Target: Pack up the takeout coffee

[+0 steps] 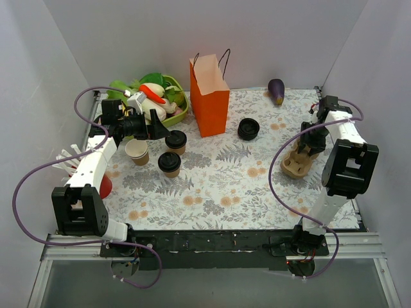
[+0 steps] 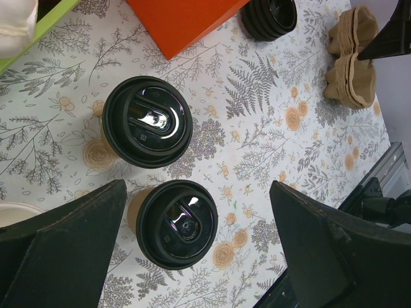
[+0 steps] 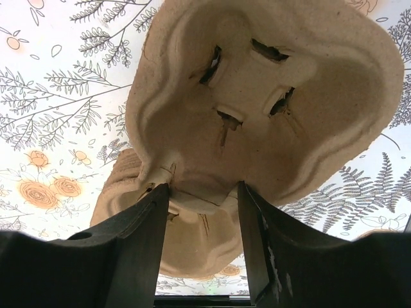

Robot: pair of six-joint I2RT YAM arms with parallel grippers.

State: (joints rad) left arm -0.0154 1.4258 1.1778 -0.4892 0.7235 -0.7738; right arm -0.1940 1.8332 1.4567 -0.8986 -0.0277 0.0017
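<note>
On the left half of the floral table [image 1: 225, 186], the left pincer [image 1: 156, 126] hangs with jaws spread wide and nothing between them, above two lidded coffee cups [image 2: 147, 122] [image 2: 176, 223] standing close together. A third cup [image 1: 137, 151] stands lidless beside them, and spare black lids [image 1: 248, 129] sit stacked near the upright orange paper bag [image 1: 210, 96]. At the right, the right pincer [image 3: 203, 200] is at the narrow middle of the top pulp cup carrier [image 3: 270, 96], which lies level on the stack.
</note>
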